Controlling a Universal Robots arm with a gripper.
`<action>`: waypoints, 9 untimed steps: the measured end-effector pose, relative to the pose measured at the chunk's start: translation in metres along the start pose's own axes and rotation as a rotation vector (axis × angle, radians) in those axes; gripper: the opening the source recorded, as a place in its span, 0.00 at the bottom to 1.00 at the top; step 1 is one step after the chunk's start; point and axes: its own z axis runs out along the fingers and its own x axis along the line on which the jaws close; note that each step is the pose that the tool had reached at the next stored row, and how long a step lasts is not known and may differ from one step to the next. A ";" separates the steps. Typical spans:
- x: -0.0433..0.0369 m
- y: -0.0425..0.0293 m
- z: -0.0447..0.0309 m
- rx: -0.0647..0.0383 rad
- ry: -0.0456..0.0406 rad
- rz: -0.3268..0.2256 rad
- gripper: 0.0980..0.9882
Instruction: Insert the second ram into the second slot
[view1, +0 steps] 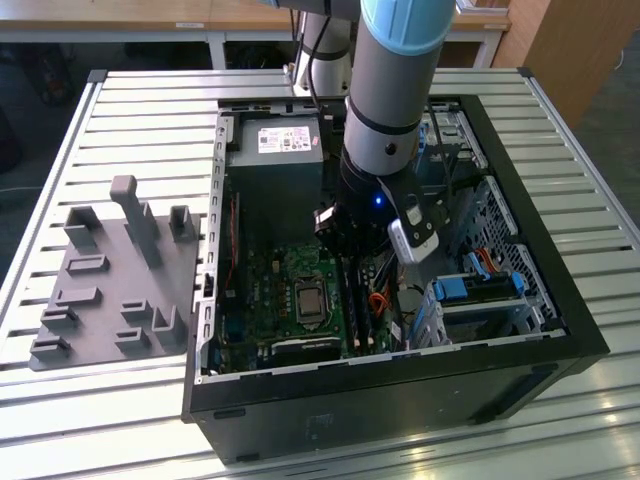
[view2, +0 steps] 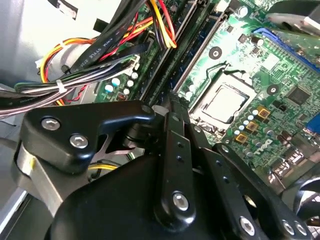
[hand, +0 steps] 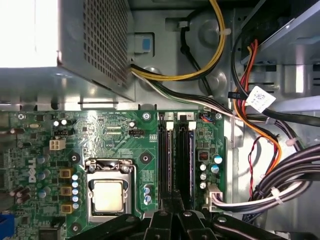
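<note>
My gripper (view1: 343, 245) hangs low inside the open computer case, over the two long memory slots (hand: 175, 160) beside the processor socket (hand: 109, 192). Its black fingers (hand: 161, 220) are drawn together, and their tips meet just above the slots' near end in both wrist views (view2: 170, 102). A thin dark blue edge, the second ram (hand: 189, 160), runs along the slot nearer the cable bundle. It lies in line with the slot. I cannot tell whether the fingertips touch it. The other slot (hand: 165, 160) also looks dark and filled.
Bundled black, red and yellow cables (hand: 280, 185) lie close beside the slots. The power supply (view1: 275, 150) sits at the case's far end, and drive bays with blue clips (view1: 480, 290) on the exterior view's right. A grey holder fixture (view1: 115, 280) rests on the slatted table.
</note>
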 end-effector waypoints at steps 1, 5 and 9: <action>0.0001 0.0000 -0.0010 0.000 0.0000 0.000 0.01; 0.0004 0.0000 -0.0049 0.000 0.0000 0.000 0.01; 0.0006 -0.0001 -0.0082 0.000 0.0001 0.000 0.01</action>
